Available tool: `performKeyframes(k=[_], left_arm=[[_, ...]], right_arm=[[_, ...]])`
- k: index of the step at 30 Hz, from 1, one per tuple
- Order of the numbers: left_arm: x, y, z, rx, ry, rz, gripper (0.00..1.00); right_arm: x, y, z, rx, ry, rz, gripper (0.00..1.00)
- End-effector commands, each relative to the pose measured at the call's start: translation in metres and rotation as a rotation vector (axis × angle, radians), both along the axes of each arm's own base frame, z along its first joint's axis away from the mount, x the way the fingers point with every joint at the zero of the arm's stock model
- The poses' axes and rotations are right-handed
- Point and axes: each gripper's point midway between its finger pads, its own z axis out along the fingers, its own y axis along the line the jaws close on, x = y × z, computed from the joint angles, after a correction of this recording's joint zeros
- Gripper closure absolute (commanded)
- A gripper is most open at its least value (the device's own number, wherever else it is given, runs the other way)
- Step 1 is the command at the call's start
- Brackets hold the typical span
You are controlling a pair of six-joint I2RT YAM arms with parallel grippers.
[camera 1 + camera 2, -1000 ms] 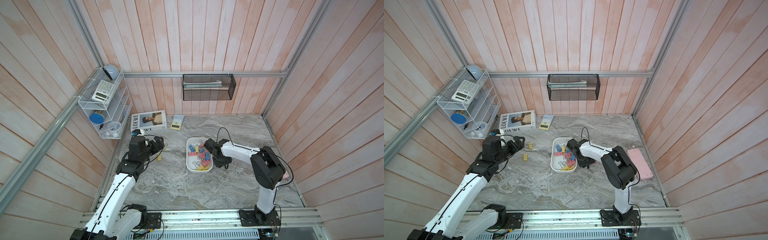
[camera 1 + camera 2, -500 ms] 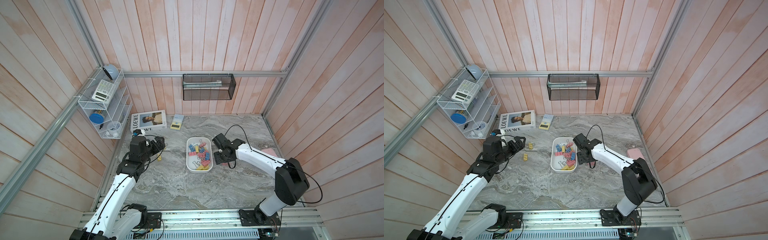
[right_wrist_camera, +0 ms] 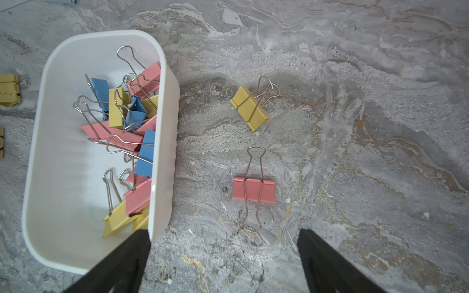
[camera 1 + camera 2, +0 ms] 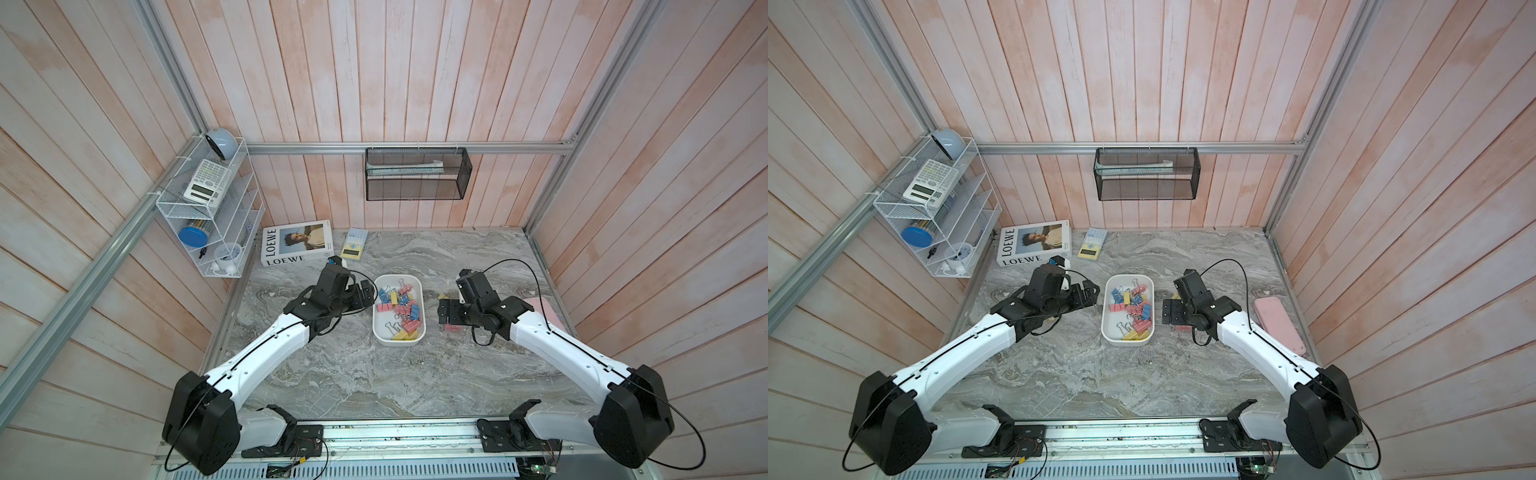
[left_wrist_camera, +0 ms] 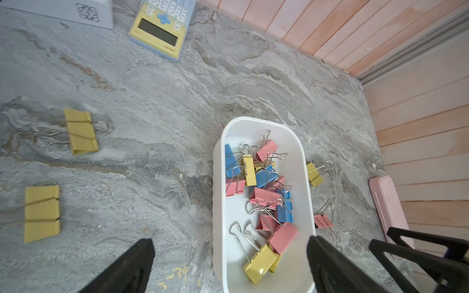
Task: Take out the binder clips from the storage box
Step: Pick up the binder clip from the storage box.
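The storage box (image 4: pixel 376 328) (image 4: pixel 1105 328) is a shallow white tray at mid-table, and several pink, blue and yellow binder clips (image 4: pixel 400 305) (image 5: pixel 264 195) (image 3: pixel 132 126) lie heaped inside. My left gripper (image 4: pixel 365 297) (image 5: pixel 229 241) is open at the box's left rim, both fingers just left of the box and nothing between the fingers. My right gripper (image 4: pixel 444 311) (image 3: pixel 222 232) is open just right of the box, above bare table. A pink clip (image 3: pixel 253 190) and a yellow clip (image 3: pixel 250 109) lie in front of it. Two yellow clips (image 5: pixel 81 132) (image 5: pixel 42 213) lie left of the box.
A LOEWE book (image 4: pixel 297 243) and a yellow calculator (image 4: pixel 354 245) lie at the back. A pink case (image 4: pixel 1279 322) rests by the right wall. A white wire rack (image 4: pixel 208 212) hangs on the left wall and a black mesh basket (image 4: pixel 417 174) on the back wall.
My right gripper opened and rose just right of the box, its elbow swinging outward; a pink clip now lies on the table by it. My left gripper moved right to the box's rim.
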Motion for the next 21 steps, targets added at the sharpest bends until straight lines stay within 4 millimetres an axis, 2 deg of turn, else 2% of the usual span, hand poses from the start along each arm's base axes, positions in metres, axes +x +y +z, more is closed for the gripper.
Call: performKeyframes(k=[1, 6, 11, 16, 21], left_arm=[[0.013, -0.023, -0.004, 0.057, -0.026, -0.084, 0.00], [0.032, -0.057, -0.021, 0.044, 0.006, -0.183, 0.00], [0.044, -0.076, -0.045, 0.101, 0.071, -0.287, 0.11], [0.050, -0.086, -0.069, 0.133, 0.140, -0.359, 0.30], [0.058, -0.080, -0.087, 0.112, 0.184, -0.364, 0.32]], right_arm=[[0.007, 0.000, 0.012, 0.061, -0.047, -0.023, 0.02], [0.004, -0.001, 0.016, 0.077, -0.053, -0.019, 0.02], [0.001, -0.002, 0.016, 0.085, -0.055, -0.023, 0.02], [0.000, -0.006, 0.017, 0.073, -0.056, -0.034, 0.02], [0.000, -0.008, 0.016, 0.064, -0.052, -0.042, 0.02]])
